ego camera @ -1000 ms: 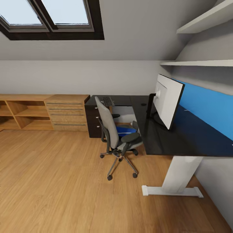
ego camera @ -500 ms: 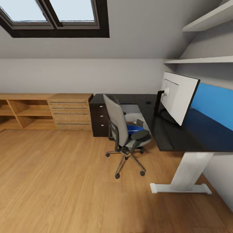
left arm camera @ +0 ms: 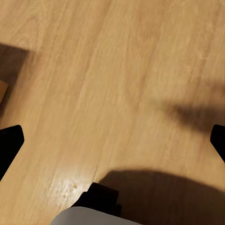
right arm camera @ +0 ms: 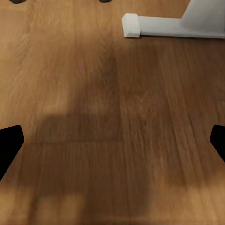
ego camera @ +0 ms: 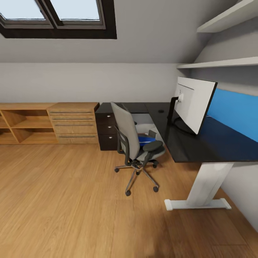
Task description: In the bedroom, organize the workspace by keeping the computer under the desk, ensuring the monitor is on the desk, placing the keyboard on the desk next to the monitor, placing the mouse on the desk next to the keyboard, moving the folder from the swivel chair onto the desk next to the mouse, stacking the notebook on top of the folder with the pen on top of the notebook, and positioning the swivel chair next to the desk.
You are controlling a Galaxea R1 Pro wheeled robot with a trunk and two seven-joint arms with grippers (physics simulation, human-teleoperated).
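The swivel chair [ego camera: 132,138], grey with black armrests, stands on the wooden floor with its seat toward the desk [ego camera: 186,143]. On its seat lies the blue folder [ego camera: 146,139], partly hidden by the backrest. The monitor [ego camera: 193,104] stands on the glossy black desk top, its white back toward me. Keyboard, mouse, notebook, pen and computer are hidden or out of view. My left gripper [left arm camera: 112,143] hangs open over bare floor. My right gripper [right arm camera: 112,143] is also open above the floor, near the desk's white foot [right arm camera: 159,26].
A black drawer unit [ego camera: 106,130] sits under the desk's far end, beside a light wooden cabinet [ego camera: 46,123] along the back wall. A blue wall panel [ego camera: 233,111] and shelves [ego camera: 218,64] are above the desk. Open wooden floor [ego camera: 71,200] lies between me and the chair.
The whole head view has shifted as the camera moved, so chair and desk sit slightly differently in the picture. None of the things themselves has moved.
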